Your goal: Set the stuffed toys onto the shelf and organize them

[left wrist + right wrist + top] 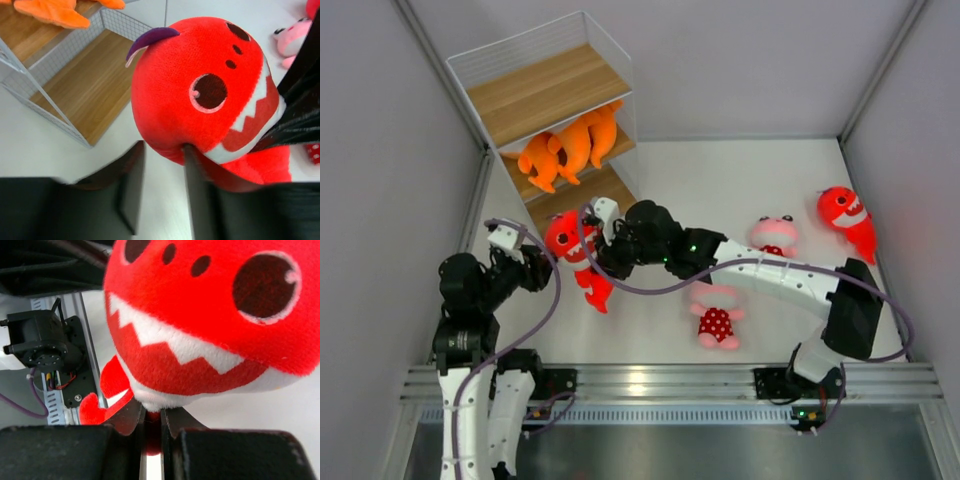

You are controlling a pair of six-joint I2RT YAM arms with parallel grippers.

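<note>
While the right gripper (153, 435) is pinched almost flat on a fold of plush under the chin of the red shark (200, 315), the left gripper (160, 185) has its fingers apart with nothing between them, only bare table (45, 145) in the gap. One left finger (197, 192) is right at the shark's underside; touching or just short of it, cannot tell. From the top camera the held shark sits between the two grippers, just off the front of the shelf (545, 95) by its bottom board, head toward the shelf, tail toward the near edge. It hangs clear of the table. Orange sharks (570, 148) are bunched on the middle board, some fins hanging over its front edge. Second red shark (845, 218) lies on the table near the right wall, well apart from the shelf. One pink animal (775, 235) lies just beyond the right arm's forearm; the other pink animal (717, 320), in a red dotted dress, lies on its near side, head partly under the arm.
</note>
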